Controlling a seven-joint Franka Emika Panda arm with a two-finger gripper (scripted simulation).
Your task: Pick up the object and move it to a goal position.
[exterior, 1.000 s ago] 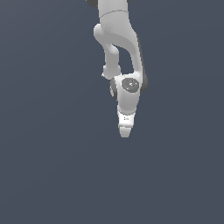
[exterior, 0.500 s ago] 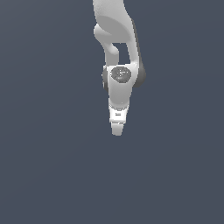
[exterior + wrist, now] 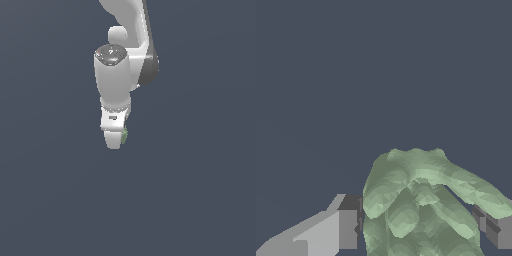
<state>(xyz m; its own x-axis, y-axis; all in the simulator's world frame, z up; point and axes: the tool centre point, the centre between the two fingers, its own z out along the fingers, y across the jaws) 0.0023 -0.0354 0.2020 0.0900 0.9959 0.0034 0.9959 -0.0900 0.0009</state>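
Plain grey backdrop; object [image 3: 421, 210] clamped between fingers [image 3: 331, 232] of tool [image 3: 118, 137].

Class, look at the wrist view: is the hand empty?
No. The lumpy green object sits between the two fingers of the hand.

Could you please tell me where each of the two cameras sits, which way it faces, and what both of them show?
Exterior view: off the arm, facing the white Panda arm against a plain dark grey ground; its gripper points down.
Wrist view: mounted on the wrist, looking along the fingers at the lumpy pale green object between them.
Shared: both show the gripper and the green object, which in the exterior view is only a sliver.
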